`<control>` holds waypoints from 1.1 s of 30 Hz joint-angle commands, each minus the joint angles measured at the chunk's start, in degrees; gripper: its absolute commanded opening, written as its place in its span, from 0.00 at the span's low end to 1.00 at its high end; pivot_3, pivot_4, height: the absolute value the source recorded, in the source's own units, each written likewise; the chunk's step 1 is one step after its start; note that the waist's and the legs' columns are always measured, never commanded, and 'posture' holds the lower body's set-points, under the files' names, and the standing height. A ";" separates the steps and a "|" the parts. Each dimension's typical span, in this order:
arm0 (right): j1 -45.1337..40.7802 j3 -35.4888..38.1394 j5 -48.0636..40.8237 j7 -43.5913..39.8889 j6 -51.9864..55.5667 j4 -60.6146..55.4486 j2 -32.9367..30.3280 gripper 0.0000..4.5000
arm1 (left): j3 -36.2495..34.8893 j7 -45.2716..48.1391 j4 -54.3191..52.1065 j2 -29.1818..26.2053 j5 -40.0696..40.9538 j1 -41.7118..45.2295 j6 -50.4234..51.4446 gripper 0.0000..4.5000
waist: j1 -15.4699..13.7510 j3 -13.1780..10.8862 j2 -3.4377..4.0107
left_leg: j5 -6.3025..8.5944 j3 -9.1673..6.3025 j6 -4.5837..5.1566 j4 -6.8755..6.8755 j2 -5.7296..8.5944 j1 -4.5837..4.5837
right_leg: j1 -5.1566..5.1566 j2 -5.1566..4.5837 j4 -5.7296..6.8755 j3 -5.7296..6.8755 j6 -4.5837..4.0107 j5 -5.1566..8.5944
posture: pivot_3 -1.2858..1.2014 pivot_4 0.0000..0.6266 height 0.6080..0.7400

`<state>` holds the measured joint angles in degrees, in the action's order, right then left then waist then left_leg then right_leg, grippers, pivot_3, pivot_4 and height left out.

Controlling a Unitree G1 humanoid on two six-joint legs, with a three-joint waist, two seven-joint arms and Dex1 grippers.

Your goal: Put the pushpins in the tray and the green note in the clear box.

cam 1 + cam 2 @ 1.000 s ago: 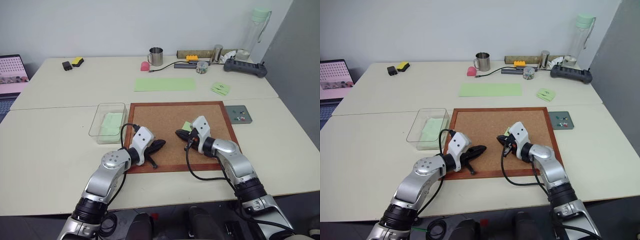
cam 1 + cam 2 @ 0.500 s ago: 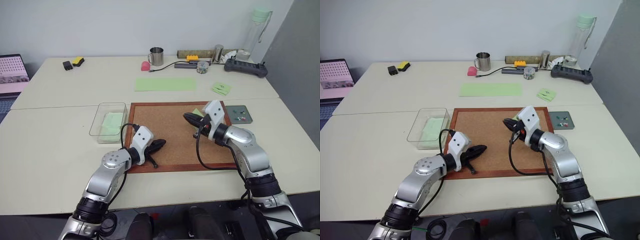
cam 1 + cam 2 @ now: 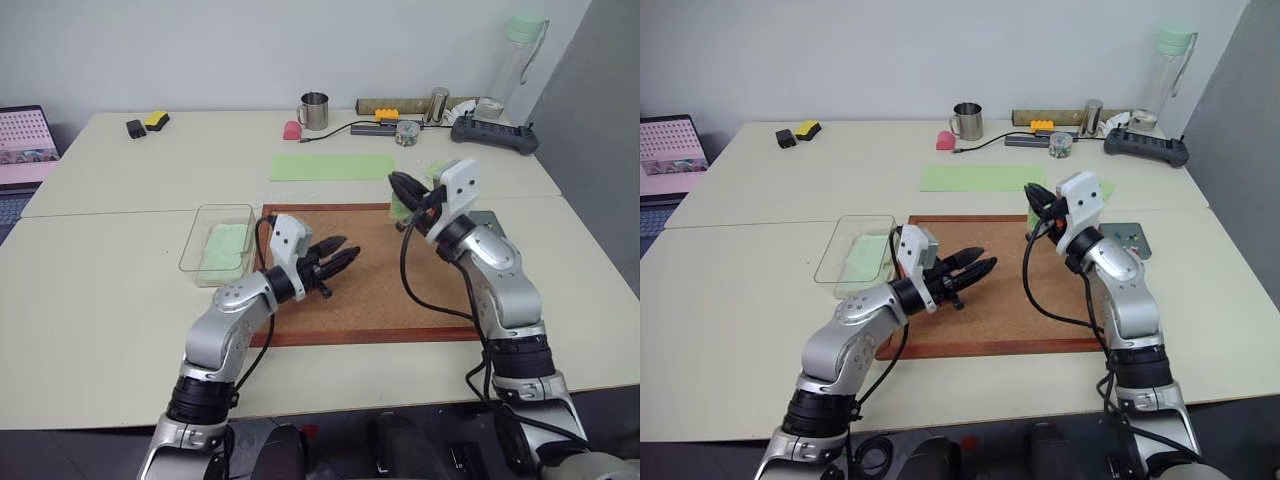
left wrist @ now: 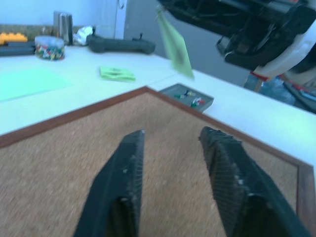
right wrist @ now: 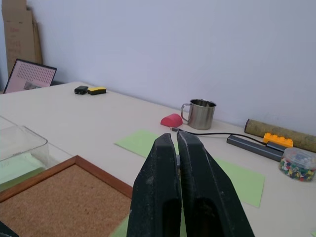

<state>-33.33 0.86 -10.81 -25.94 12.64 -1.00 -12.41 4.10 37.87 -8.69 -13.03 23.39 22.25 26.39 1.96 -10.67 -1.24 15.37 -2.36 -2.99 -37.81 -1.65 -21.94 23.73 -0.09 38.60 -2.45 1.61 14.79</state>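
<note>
Green note pinched and held aloft above the corkboard (image 3: pixel 360 270)

The green note (image 4: pixel 175 47) is gripped by the pressed-together right end effector (image 3: pixel 400 187); the left end effector (image 3: pixel 340 262) is spread, empty, over the corkboard.

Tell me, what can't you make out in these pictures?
- Pushpins in the tray: too small to count, left wrist view.
- Green note in the right claw: its lower part is hidden by that claw's fingers, right wrist view.
- Clear box: its contents blur behind the walls.

corkboard (image 3: pixel 350 290) bare under left tool (image 3: pixel 338 262), clear box (image 3: pixel 215 240) just beside its edge
</note>
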 commanded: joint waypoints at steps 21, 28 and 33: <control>1.26 -1.55 -7.83 3.67 7.44 -14.16 5.44 0.00 | -2.60 -3.17 2.66 6.12 4.81 7.80 -0.33 1.00 | -0.08 0.00 0.00 | 0.00 -0.02 0.00 0.01 0.00 -0.04 | 0.01 0.01 -0.03 0.02 -0.02 -0.01 | 0.52 0.24 1.00; 2.35 -1.97 -7.61 4.41 8.12 -14.92 5.51 0.00 | -3.05 -2.48 1.49 5.89 7.20 7.70 1.31 0.73 | -0.04 0.00 0.00 | 0.00 -0.02 0.00 0.00 0.00 -0.04 | 0.02 0.01 -0.02 0.02 0.02 0.01 | 0.52 0.24 1.00; 2.51 -2.05 -7.48 4.48 8.02 -14.62 5.31 0.00 | -2.94 -2.46 1.13 5.67 7.66 7.57 1.69 0.47 | -0.04 0.00 0.00 | 0.00 -0.02 0.00 0.00 0.00 -0.04 | 0.02 0.01 -0.02 0.02 0.10 0.06 | 0.52 0.24 1.00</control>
<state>-30.44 -1.36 -17.56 -21.49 20.79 -13.25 -6.98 1.72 34.96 -4.85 -7.40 29.54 29.39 28.32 1.91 -10.67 -1.24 15.37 -2.37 -2.99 -37.81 -1.65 -21.98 23.75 -0.08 38.58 -2.43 1.71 14.85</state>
